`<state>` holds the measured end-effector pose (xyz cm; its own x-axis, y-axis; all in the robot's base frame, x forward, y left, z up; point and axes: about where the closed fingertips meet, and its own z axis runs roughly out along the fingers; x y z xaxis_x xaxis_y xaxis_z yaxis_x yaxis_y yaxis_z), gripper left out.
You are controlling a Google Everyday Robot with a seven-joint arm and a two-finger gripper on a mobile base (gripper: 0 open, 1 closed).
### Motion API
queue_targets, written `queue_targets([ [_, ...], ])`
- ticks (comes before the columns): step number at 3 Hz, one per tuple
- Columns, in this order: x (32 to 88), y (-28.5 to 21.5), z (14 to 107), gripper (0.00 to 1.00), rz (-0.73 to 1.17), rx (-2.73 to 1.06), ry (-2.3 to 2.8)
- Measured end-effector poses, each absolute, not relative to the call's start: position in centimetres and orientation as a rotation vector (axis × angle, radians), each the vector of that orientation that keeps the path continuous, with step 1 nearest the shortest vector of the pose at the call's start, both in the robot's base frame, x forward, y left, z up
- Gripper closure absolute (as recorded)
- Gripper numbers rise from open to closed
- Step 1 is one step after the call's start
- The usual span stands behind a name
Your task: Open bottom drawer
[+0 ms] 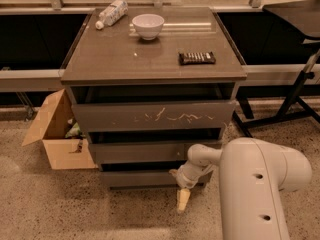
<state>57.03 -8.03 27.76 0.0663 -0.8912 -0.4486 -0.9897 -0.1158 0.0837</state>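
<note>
The bottom drawer (142, 178) is the lowest, smallest dark grey-brown front of the cabinet, plain and without a handle. It sits about flush under the middle drawer (140, 152). My gripper (180, 188) is at the right part of the bottom drawer's front, near the floor, on the end of my white arm (260, 184), which reaches in from the lower right. Part of the drawer's right end is hidden behind the wrist.
The top drawer (150, 117) has white scratch marks. On the cabinet top (115, 64) stand a white bowl (148, 25), a lying plastic bottle (111, 13) and a dark bar (197, 58). An open cardboard box (55, 134) is on the floor at the left. A black stand leg (295, 94) is at the right.
</note>
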Motion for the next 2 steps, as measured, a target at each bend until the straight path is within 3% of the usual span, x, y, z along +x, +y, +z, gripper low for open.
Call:
queue_targets([
  [2,59.2,-9.4,23.2,0.00,0.418,-2.116,1.821],
])
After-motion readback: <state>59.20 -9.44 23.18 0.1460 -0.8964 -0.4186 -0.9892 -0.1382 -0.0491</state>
